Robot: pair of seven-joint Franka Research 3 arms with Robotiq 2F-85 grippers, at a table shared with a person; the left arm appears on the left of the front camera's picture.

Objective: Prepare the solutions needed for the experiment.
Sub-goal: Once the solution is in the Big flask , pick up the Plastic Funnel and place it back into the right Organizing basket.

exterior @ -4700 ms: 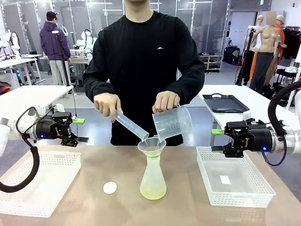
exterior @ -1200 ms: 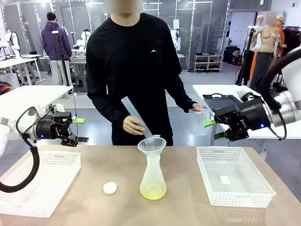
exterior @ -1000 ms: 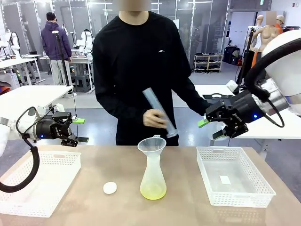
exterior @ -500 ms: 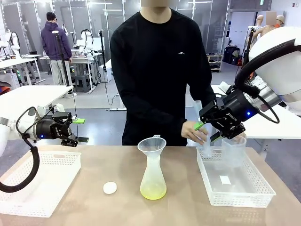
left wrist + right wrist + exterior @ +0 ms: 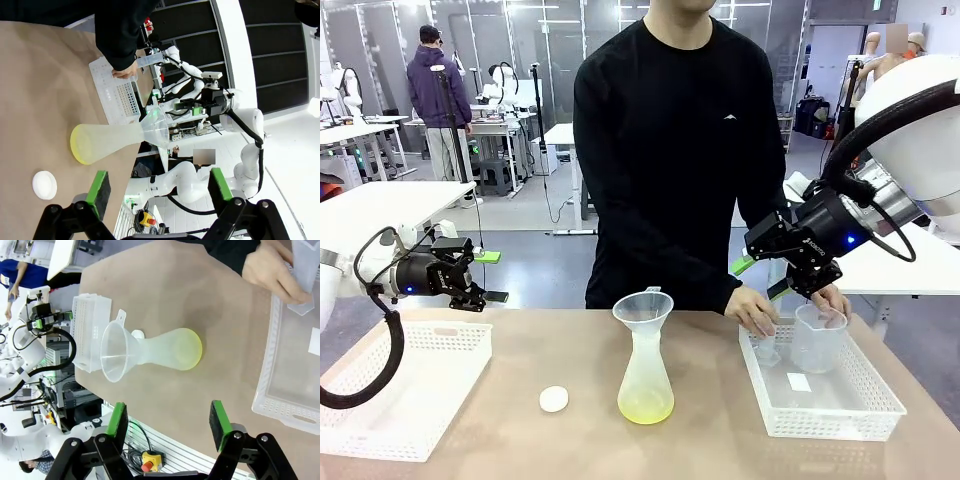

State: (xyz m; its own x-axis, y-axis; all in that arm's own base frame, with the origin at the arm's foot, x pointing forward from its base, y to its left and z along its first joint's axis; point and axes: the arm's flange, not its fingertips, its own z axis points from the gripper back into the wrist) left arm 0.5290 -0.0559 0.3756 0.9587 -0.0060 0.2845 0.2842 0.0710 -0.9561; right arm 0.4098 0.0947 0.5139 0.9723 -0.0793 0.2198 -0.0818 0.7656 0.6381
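The solutions (image 5: 645,408) lie as a shallow yellow-green layer in the upright conical flask (image 5: 645,368), its neck and funnel (image 5: 642,308) pointing up, mid-table (image 5: 550,450). The left gripper (image 5: 492,277) hovers level, jaws wide apart and empty. The right gripper (image 5: 760,278) tilts down above the person's hand (image 5: 755,308), also parted and empty.

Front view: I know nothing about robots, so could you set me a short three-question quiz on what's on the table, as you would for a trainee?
1. True or false: the funnel sits in the neck of the flask.
2. Pick one: the clear beaker is
A. in the basket on the robot's left
B. in the right-hand basket
C. on the bare tabletop beside the white disc
3. In a few words: what colour is the liquid in the flask, and how full is the flask?

Key
1. True.
2. B.
3. Pale yellow-green; only a shallow layer at the bottom.
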